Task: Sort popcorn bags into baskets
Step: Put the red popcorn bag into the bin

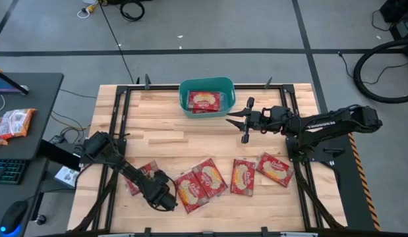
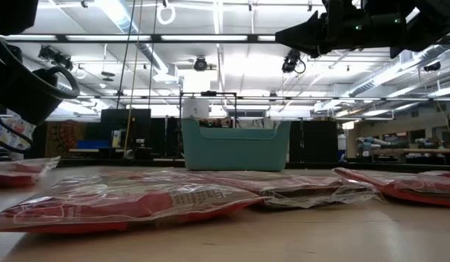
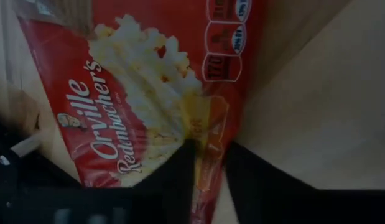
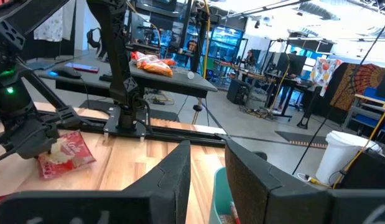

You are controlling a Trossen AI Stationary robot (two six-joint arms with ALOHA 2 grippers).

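Note:
Several red popcorn bags with pale centres lie flat on the wooden table's near half, among them one (image 1: 210, 176) in the middle and one (image 1: 275, 168) to the right. My left gripper (image 1: 167, 199) sits low at the near-left, closing on the bag (image 1: 189, 192) beside it. The teal basket (image 1: 207, 97) stands at the far edge with red bags (image 1: 204, 101) lying inside it. My right gripper (image 1: 238, 120) hovers open just right of the basket, holding nothing. The low view shows the basket (image 2: 235, 145) behind the flat bags (image 2: 123, 200). My left gripper is closing its two fingers on the red popcorn bag at the bag's edge (image 3: 208, 168), near one end. The fingers come in low from the table's left. The rest of the bag (image 3: 148, 93) lies flat on the wood.
Another bag (image 1: 143, 176) lies next to the left arm. Black rails (image 1: 118, 105) frame the table's sides and far edge. A dark desk (image 1: 26, 112) with a snack bag (image 1: 12, 124) stands left of the table. Bare wood (image 1: 177, 135) spreads between basket and bags.

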